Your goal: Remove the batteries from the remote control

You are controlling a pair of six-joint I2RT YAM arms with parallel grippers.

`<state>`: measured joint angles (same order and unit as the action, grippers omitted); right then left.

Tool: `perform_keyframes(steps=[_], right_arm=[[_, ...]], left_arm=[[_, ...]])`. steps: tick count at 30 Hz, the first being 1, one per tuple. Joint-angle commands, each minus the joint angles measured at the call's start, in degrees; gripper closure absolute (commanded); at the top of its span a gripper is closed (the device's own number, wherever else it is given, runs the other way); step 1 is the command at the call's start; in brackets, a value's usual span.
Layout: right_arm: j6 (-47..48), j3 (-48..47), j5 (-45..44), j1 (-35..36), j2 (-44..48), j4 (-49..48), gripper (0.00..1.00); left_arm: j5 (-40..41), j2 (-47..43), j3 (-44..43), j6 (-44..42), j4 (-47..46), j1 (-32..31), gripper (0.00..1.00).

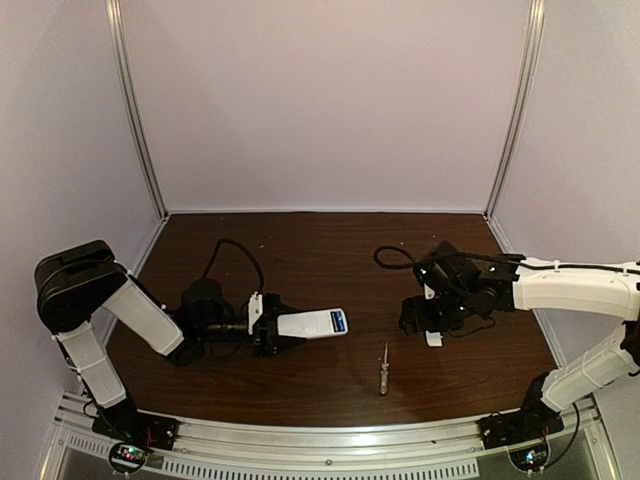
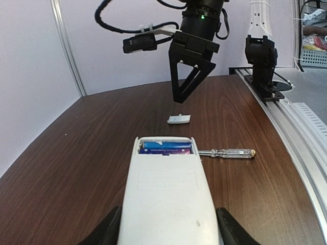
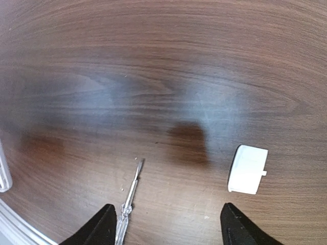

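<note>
Table: dark brown wood-grain table seen from above, with both arm bases at its near edge.
Left fingers: the left fingers are clenched on either side of the remote control's near end, grasping it on the left half of the table.
Remote control: the remote control is a slim white bar sticking out of that grip and pointing right, towards the table's middle. A small blue mark sits at its far end in the overhead view.
Batteries: the batteries lie inside the remote's uncovered compartment at that far end. They look blue and purple in the left wrist view.
Screwdriver: a thin silvery screwdriver lies flat on the table just beyond the remote's tip, nearer the front edge.
Cover: a small white cover piece lies flat on the table, right of the screwdriver and apart from it.
Right fingers: the right fingers are released and spread wide, with the screwdriver on the wood between them in the right wrist view. They point down just above the cover without touching it.
</note>
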<state>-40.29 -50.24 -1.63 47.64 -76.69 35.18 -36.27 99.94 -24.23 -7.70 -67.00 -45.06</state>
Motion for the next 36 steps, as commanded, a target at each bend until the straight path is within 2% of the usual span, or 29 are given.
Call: perform_keyframes(steps=[1,8,18,29,36], right_arm=[[-3.83,1.36,2.09,3.83,1.67,-0.42,0.26],[-11.47,3.13,-3.52,13.18,1.41,-1.64,0.15],[-21.88,6.77,-11.02,24.86,-3.56,-6.53,0.16],[-24.42,7.28,-15.72,27.11,-8.43,-9.25,0.21],[-22.9,7.08,-19.47,27.12,-4.77,-6.92,0.19]], left_arm=[[-3.45,0.43,0.61,-7.04,-5.24,0.06,1.0],[-0.34,0.43,2.64,-11.04,-6.02,-2.56,1.0],[3.18,1.23,5.42,-13.03,-8.56,-5.95,1.0],[3.94,3.46,5.97,-8.38,-9.73,-6.27,1.0],[4.18,4.5,0.79,-1.51,1.63,-6.27,1.0]])
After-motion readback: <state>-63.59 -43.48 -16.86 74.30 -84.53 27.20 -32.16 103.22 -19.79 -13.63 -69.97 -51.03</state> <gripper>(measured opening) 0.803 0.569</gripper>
